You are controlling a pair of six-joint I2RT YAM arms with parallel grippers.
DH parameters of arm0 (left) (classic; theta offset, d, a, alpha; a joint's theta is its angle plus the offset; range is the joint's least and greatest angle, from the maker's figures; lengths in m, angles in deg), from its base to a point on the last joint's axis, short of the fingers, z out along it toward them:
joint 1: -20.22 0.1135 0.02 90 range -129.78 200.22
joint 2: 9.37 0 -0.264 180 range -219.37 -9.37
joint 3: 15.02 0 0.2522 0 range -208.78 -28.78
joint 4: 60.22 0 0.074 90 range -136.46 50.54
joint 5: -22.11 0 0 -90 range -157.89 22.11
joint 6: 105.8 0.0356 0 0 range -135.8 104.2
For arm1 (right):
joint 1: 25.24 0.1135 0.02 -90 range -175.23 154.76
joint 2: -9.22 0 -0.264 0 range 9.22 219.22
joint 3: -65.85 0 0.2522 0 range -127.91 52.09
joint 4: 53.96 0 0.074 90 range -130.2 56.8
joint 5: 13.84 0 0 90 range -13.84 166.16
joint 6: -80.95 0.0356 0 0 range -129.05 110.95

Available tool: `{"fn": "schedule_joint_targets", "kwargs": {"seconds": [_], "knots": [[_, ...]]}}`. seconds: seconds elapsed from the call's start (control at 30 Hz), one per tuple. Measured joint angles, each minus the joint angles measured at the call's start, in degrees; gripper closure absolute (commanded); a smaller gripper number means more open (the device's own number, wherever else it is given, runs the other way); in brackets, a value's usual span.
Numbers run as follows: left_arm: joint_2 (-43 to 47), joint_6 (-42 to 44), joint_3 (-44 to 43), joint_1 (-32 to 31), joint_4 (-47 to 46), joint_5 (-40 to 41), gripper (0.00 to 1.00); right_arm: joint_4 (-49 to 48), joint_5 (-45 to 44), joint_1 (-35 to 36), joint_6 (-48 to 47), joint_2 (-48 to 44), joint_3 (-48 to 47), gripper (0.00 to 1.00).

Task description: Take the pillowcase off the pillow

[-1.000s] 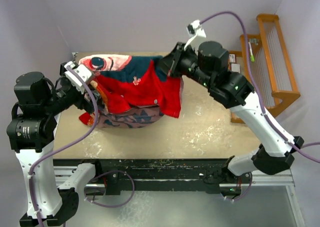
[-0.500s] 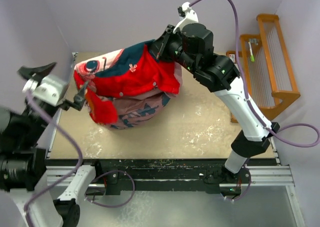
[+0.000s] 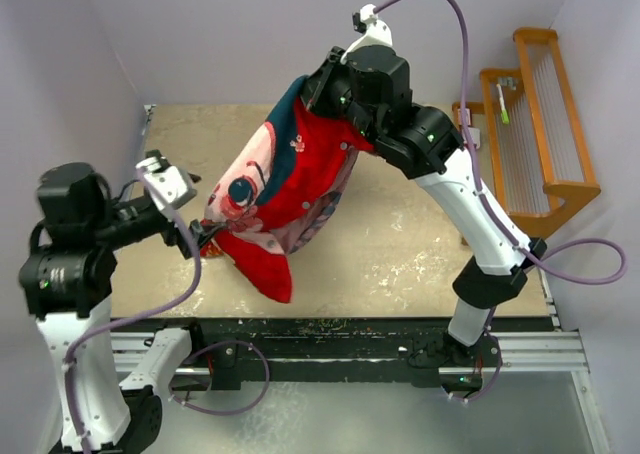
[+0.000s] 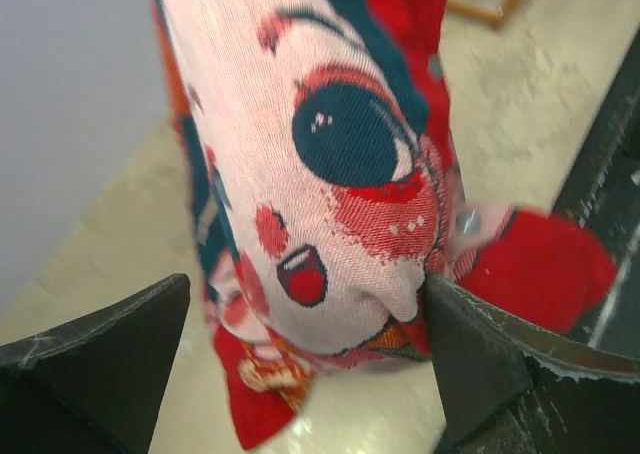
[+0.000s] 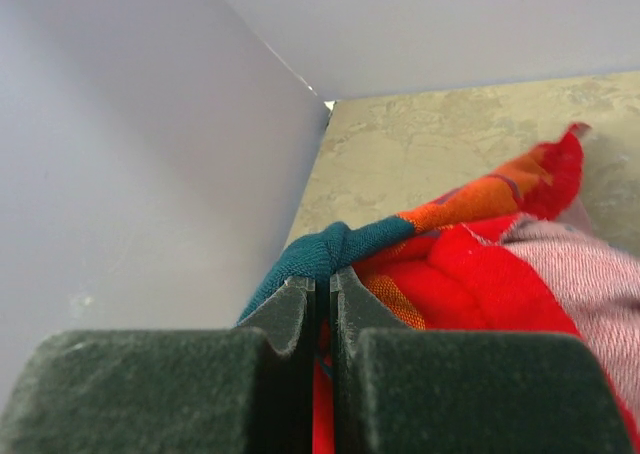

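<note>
Hanging from the right gripper [image 5: 322, 286], jaws pinched shut on a teal corner, the pillowcase [image 3: 280, 189] looks limp, no pillow seemingly inside; left gripper [image 3: 198, 238] gapes wide, empty; removal seemingly done.

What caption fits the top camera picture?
Right gripper holds the red pillowcase up while the open left gripper hovers beside it.
</note>
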Motion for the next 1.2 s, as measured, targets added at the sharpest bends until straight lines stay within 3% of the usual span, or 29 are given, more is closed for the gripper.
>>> {"fn": "schedule_joint_targets", "kwargs": {"seconds": [0.27, 0.43, 0.53, 0.63, 0.8, 0.87, 0.97, 1.03, 1.2], "knots": [[1.75, 5.86, 11.85, 0.11, 2.12, 4.44, 0.02, -1.64, 0.42, 3.74, 0.66, 1.64, 0.09, 1.0], [5.46, 1.68, 12.31, 0.11, -6.19, 12.48, 0.11, -3.58, -2.14, 6.99, -0.28, 3.34, -0.39, 1.0], [6.43, -0.74, 12.11, 0.13, -11.82, 19.82, 0.09, -3.61, -3.91, 7.23, -0.68, 3.43, -0.35, 1.0], [5.62, -1.38, 9.31, 0.35, -12.76, 21.75, 0.03, -3.43, -5.97, 7.13, -1.27, 3.32, -0.39, 1.0], [5.73, -0.33, 1.07, 1.44, -9.42, 9.49, 0.02, -0.63, -9.4, 8.5, -3.21, 6.16, -6.6, 1.0], [8.7, 6.4, 0.46, 6.97, -4.57, 1.66, 0.0, -0.35, -9.77, 9.88, -3.91, 6.97, -7.56, 1.0], [17.33, 23.04, 6.88, 20.0, 6.14, -6.1, 0.0, -0.59, -10.1, 11.87, -4.72, 7.69, -7.37, 1.0], [22.62, 30.49, 12.48, 25.2, 13.42, -9.7, 0.0, -0.94, -10.6, 13.07, -5.18, 8.04, -6.97, 1.0], [21.07, 30.01, 17.75, 30.93, 11.56, -15.23, 0.01, -2.01, -11.98, 14.71, -5.42, 7.82, -4.59, 1.0]]}}
